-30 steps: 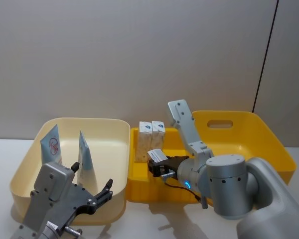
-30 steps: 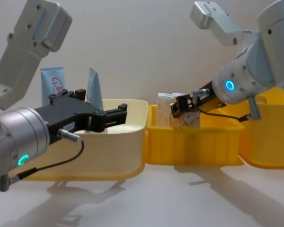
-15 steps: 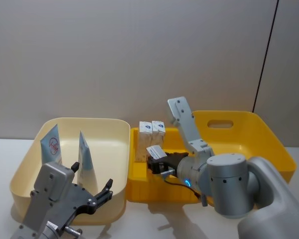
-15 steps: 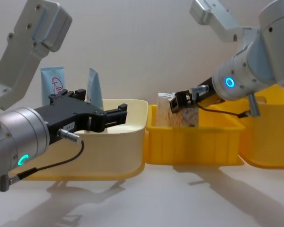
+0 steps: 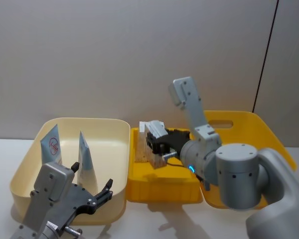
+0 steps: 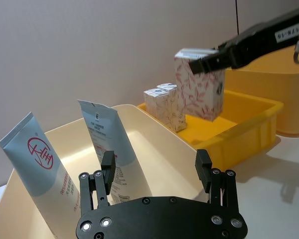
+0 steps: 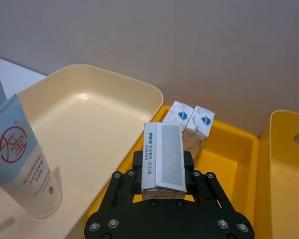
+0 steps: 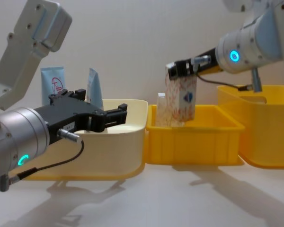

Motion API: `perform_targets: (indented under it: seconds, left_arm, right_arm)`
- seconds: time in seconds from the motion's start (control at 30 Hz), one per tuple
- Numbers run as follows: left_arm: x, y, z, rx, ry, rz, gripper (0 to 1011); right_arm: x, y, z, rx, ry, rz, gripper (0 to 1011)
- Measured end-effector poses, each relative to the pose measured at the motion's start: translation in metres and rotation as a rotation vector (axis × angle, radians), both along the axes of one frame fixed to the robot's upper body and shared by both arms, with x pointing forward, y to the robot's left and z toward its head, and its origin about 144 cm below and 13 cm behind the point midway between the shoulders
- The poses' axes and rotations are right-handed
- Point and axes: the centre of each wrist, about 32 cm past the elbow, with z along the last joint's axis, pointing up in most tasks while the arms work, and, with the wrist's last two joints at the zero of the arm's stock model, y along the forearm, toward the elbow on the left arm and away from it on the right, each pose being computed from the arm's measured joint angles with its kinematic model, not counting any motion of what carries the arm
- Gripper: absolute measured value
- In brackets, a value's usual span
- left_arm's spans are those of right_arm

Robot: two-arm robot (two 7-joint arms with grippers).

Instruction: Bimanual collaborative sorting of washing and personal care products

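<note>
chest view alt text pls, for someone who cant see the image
The right gripper, reaching in from the right, holds a marbled carton by its top over the small yellow bin. The left gripper hangs open in front of the cream tub, where two blue-white tubes stand; a bigger yellow tub sits at the right edge.

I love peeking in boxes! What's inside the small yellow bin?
Two small marbled cartons stand in the yellow bin's far corner. The right tool holds a third carton above, hiding some floor.
</note>
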Motion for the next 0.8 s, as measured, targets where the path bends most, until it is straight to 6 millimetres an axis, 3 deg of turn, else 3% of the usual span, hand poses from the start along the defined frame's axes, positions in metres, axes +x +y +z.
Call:
perform_targets:
  seconds: [0.3,0.8]
  left_arm:
    - [0.000,0.000,0.000,0.000,0.000,0.000,1002]
    - [0.000,0.000,0.000,0.000,0.000,0.000,1002]
  right_arm:
    - [-0.006,-0.013,0.021,0.012,-0.122,-0.007,441]
    - [-0.017,-0.072,0.057,-0.014,-0.305,-0.142,441]
